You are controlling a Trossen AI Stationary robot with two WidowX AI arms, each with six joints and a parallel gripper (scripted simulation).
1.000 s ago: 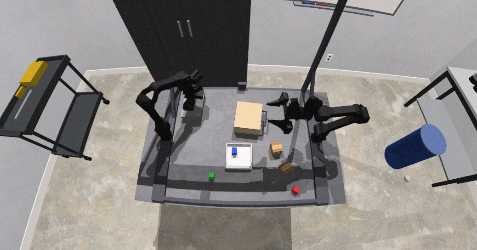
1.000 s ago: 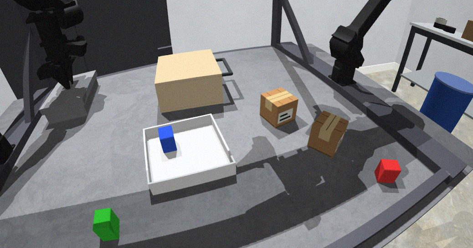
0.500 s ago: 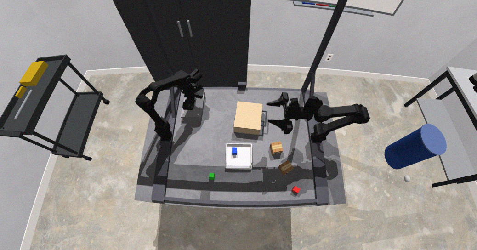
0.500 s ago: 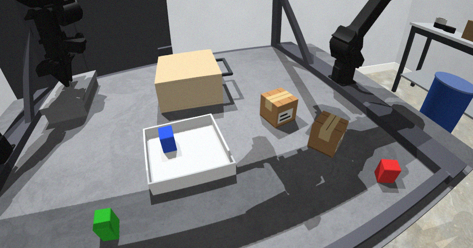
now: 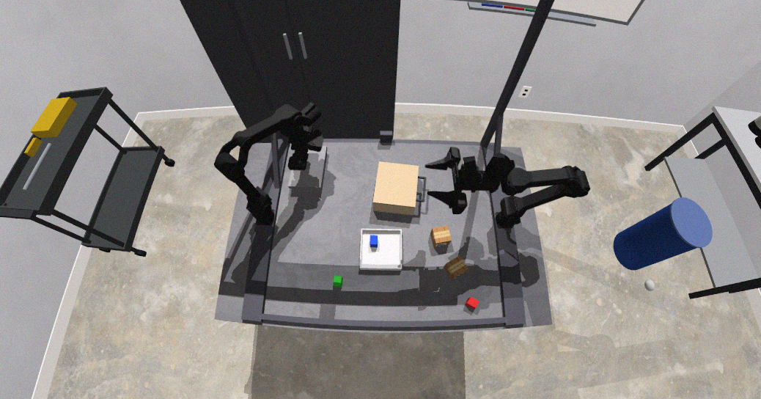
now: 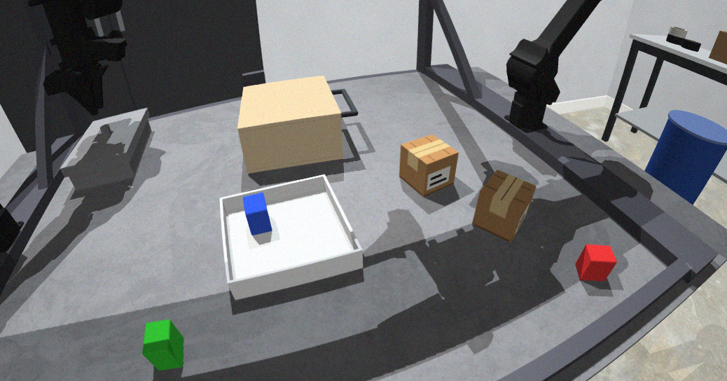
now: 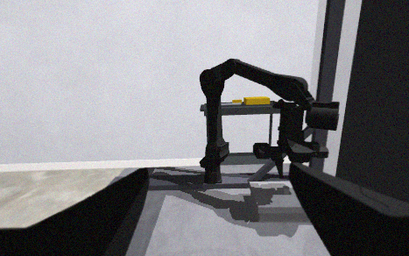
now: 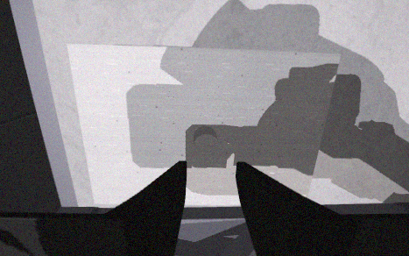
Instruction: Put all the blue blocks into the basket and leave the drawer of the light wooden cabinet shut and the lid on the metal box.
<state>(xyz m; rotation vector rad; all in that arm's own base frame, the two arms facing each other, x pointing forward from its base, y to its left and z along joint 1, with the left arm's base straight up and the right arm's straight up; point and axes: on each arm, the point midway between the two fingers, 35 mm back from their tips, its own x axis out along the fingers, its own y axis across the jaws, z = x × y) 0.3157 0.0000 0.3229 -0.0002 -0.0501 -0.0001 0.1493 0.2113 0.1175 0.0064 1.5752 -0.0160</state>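
Observation:
A blue block (image 5: 373,240) (image 6: 258,213) lies inside the white basket (image 5: 399,258) (image 6: 295,275). The light wooden cabinet (image 5: 396,183) (image 6: 289,101) shows its handle (image 5: 421,188) (image 6: 350,103) on the right; its drawer front is hidden. The metal box (image 6: 101,178) stands at the left with its lid (image 8: 109,70) on, looking flush. My right gripper (image 8: 211,168) (image 6: 96,110) is part-way open above the lid, holding nothing; the lid's round knob (image 8: 205,133) lies beyond its fingertips. My left gripper (image 5: 427,179) is wide open and empty, near the handle in the top view.
A green block (image 5: 337,281) (image 6: 162,345) lies front left of the basket. A red block (image 5: 471,303) (image 6: 597,262) lies front right. Two cardboard boxes, one upright (image 5: 440,235) (image 6: 428,165) and one tilted (image 5: 456,266) (image 6: 506,206), stand right of the basket. Frame beams edge the table.

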